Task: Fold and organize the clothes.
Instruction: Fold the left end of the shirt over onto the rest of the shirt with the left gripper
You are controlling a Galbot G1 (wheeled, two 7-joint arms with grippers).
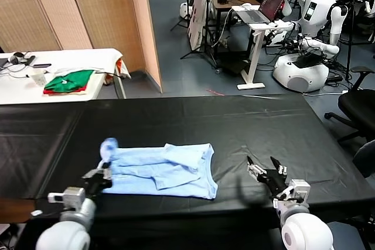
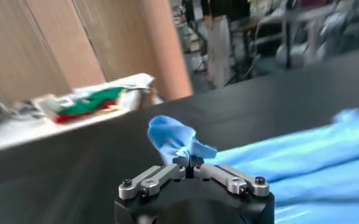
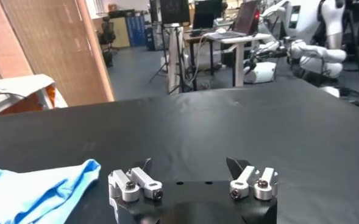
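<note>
My left claw (image 1: 103,175) is clamped on a bunched corner of the light-blue T-shirt (image 1: 170,171), lifted just off the black table (image 1: 193,121) near its front edge, left of middle. I judge a fold is in hand; next I'd carry that corner across the half-folded shirt. My right claw (image 1: 266,173) hovers with jaws spread and empty, apart from the shirt, toward the front right. Green and red folded clothes (image 1: 69,81) sit on a white side table (image 1: 64,60), out of the way.
</note>
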